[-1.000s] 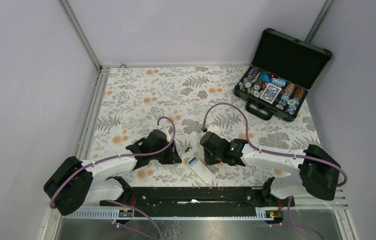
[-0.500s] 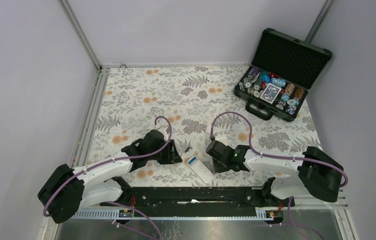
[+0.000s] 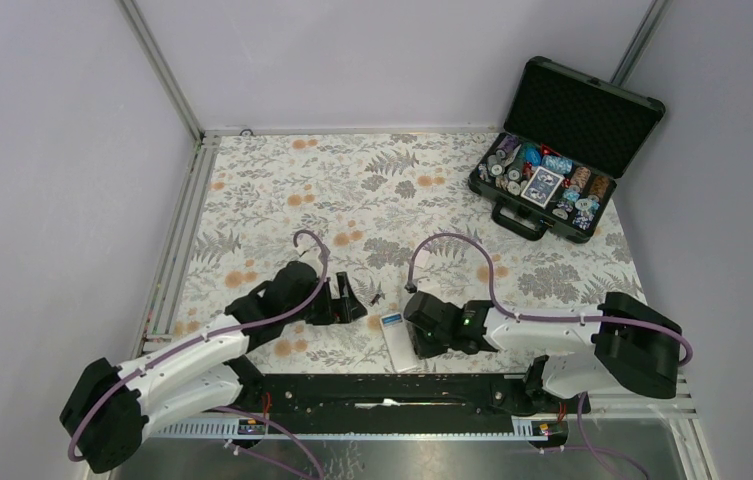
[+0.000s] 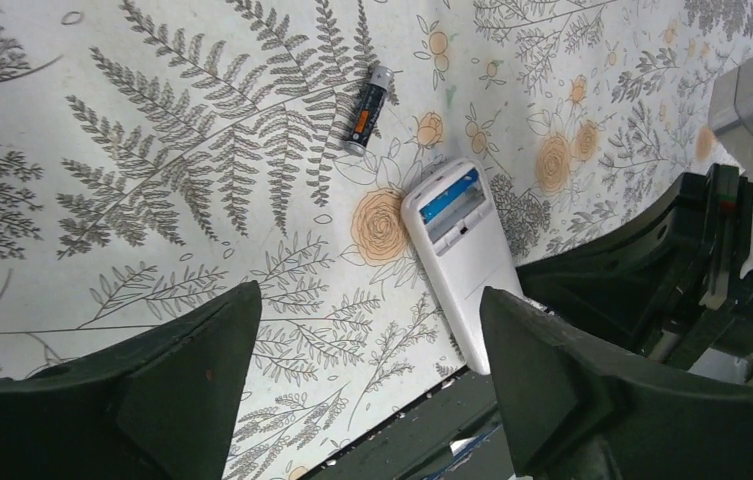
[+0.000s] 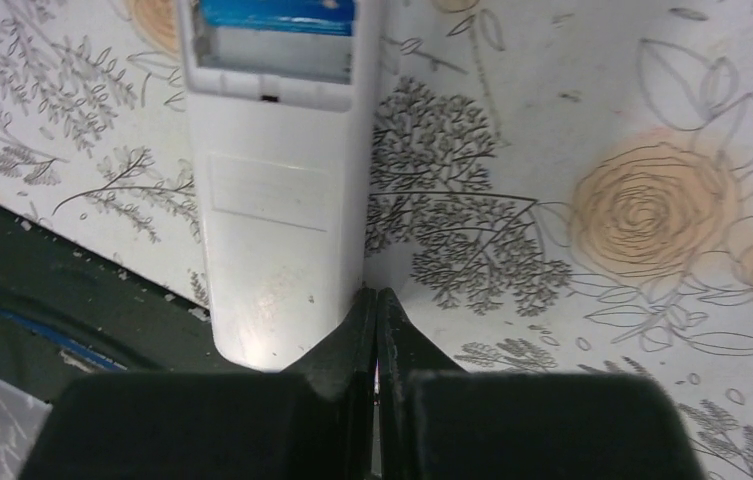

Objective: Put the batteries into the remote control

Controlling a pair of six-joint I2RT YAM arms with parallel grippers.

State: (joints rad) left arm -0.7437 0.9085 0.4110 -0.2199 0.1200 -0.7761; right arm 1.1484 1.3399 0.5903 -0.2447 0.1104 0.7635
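The white remote control (image 3: pixel 398 341) lies back up at the table's near edge, its battery bay open with a blue battery (image 4: pixel 449 196) seated in it; the blue cell (image 5: pixel 277 10) also shows at the top of the right wrist view. A loose dark battery (image 4: pixel 367 110) lies on the cloth beyond the remote (image 4: pixel 464 262). My left gripper (image 4: pixel 367 310) hangs open and empty above the cloth to the left of the remote. My right gripper (image 5: pixel 377 300) is shut on nothing, its tips against the right edge of the remote (image 5: pixel 277 200).
A black hard case (image 3: pixel 586 117) with poker chips and a card deck stands open at the back right, its foam lid (image 3: pixel 586 105) raised. A black rail (image 3: pixel 382 385) runs along the near edge, and the remote's near end lies right by it.
My left gripper has opened wide and risen a little. My right gripper, still shut, has come down against the remote's right side, and the remote has turned slightly.
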